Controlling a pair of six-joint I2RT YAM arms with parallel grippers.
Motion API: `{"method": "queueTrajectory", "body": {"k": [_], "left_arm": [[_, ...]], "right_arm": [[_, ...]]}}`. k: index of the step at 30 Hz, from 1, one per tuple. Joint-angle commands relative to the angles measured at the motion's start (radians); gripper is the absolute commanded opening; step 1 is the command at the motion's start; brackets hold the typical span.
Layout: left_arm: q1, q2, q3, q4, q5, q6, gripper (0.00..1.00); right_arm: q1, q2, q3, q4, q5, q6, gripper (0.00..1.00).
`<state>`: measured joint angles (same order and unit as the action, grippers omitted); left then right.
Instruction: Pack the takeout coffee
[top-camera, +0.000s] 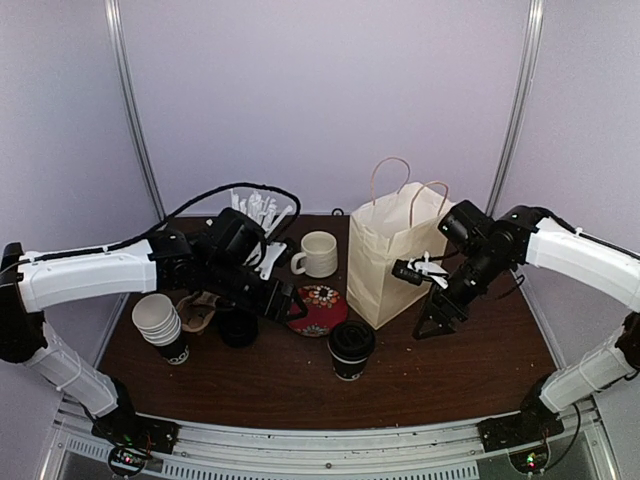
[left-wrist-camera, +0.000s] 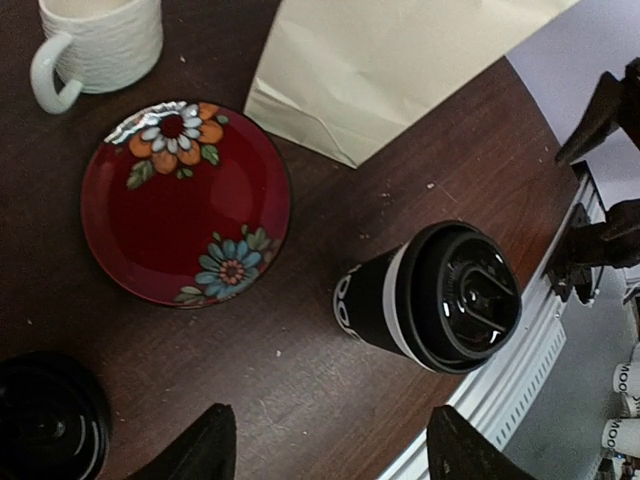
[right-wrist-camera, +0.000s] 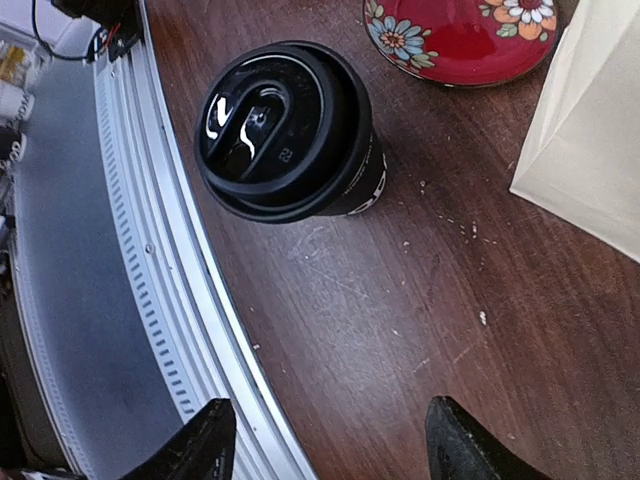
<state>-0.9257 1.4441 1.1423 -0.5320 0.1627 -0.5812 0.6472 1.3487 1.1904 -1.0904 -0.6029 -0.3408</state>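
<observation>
A dark wooden bench (top-camera: 450, 370) stands before pale lilac walls. The front coffee cup (top-camera: 351, 349) sits lidded near its front edge, in front of the upright paper bag (top-camera: 385, 250), and a stack of black lids stands left of the red flowered plate (top-camera: 320, 305), under the left arm. The left tool (left-wrist-camera: 332, 410) and the right tool (right-wrist-camera: 328, 403) both hang spread wide, empty, above the bench.

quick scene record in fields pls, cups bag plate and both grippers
front cup: lidded, upright on table, in front of bag, not touching it
black lids: stacked, by left arm
paper bag: standing, handles up, inside not visible
red plate: flat, between mug and front cup
mug: beside bag
left gripper: open, empty
right gripper: open, empty, near front cup
packed: front cup not yet
</observation>
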Motion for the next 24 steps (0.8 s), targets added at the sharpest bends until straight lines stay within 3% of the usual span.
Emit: {"method": "queueTrajectory", "body": {"k": [1,4,12,17,24], "left_arm": [[-0.005,0.02,-0.053,0.101,0.145,-0.113,0.68],[-0.005,0.02,-0.106,0.185,0.179,-0.173,0.68],[-0.014,0.074,-0.106,0.235,0.206,-0.215,0.7],[-0.014,0.115,-0.086,0.237,0.226,-0.205,0.71],[-0.015,0.167,-0.07,0.266,0.279,-0.191,0.66]], "right_arm": [[-0.053,0.02,-0.071,0.227,-0.226,0.148,0.68],[-0.069,0.087,-0.073,0.285,-0.304,0.202,0.7],[-0.07,0.225,-0.054,0.387,-0.423,0.289,0.87],[-0.06,0.279,-0.032,0.38,-0.438,0.295,0.88],[-0.036,0.326,-0.004,0.362,-0.43,0.288,0.8]]}}
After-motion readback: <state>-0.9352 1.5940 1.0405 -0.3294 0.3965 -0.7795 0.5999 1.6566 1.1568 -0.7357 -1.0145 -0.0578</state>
